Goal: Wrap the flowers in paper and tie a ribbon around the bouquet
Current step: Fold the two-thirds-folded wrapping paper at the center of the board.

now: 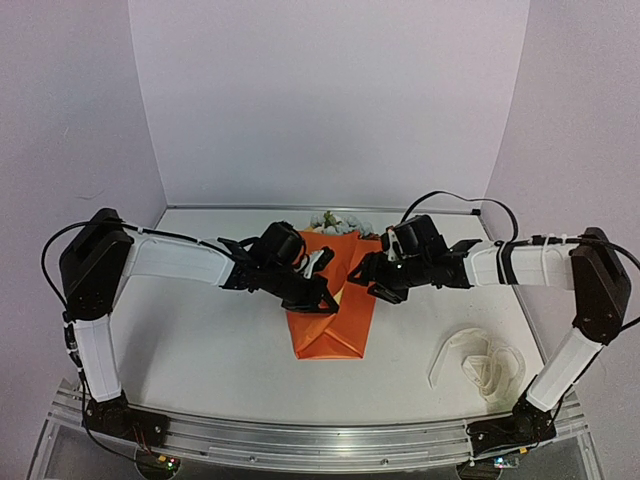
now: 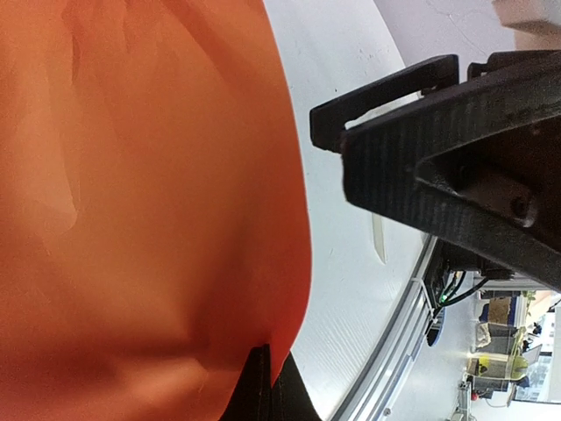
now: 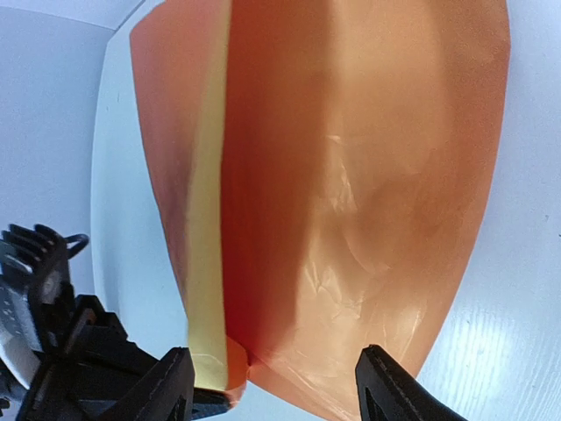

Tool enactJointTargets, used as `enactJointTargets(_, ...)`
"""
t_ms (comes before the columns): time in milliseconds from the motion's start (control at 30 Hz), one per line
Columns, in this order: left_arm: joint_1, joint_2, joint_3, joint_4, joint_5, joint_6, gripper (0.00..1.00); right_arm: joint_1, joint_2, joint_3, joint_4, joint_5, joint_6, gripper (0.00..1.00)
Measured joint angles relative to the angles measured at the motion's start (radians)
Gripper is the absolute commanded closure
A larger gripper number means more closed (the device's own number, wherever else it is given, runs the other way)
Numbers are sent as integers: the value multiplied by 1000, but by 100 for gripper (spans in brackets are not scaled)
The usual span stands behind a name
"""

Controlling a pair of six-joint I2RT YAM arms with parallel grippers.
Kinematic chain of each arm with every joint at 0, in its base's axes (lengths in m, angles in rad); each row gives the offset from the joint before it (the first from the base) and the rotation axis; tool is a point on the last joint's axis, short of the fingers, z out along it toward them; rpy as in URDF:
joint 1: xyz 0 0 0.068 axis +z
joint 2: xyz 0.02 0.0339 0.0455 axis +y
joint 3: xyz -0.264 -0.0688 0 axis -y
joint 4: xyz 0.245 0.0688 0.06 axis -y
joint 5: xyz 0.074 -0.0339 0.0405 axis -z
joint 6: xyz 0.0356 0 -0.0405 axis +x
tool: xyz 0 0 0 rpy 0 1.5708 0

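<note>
Bouquet (image 1: 335,332) | table centre, flowers (image 1: 335,221) far | left gripper (image 1: 322,297) clenched on paper (image 3: 351,219) fold | right gripper (image 3: 276,390) unclenched, jaws astride right edge | hold left pin, regrip overlap tight, then fetch ribbon (image 1: 480,365) near right

Orange paper (image 3: 351,175), pale yellow reverse strip, right end effector (image 3: 276,375) spread at its edge, white table (image 3: 526,307)

From above I see only the blooms of the flowers (image 1: 338,221); the paper (image 1: 330,318) covers their stems. The ribbon (image 1: 483,366) is too small for me to read any print. On the left wrist view the paper runs off the frame, and the left gripper (image 2: 266,390) is a dark sliver at the bottom edge; I cannot tell whether it pinches the paper
</note>
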Motion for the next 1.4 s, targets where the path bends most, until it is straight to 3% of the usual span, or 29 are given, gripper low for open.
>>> enactJointTargets(167,0,23,24,-28,13,8,100,-1,1,18,8,0,4,36)
enactJointTargets(433,0,53,58,-47,35,24,100,-15,90,99,12,-34,21,57)
enactJointTargets(700,-1,70,71,-68,43,26,97,-31,159,129,11,-54,45,100)
enactJointTargets(967,-1,74,78,-68,55,32,63,-64,174,129,11,-68,27,100)
enactJointTargets(1133,-1,42,52,-58,47,15,63,-88,199,129,11,-76,-2,100)
enactJointTargets(1400,17,-56,-61,-14,13,-31,71,-101,243,128,11,-80,-20,100)
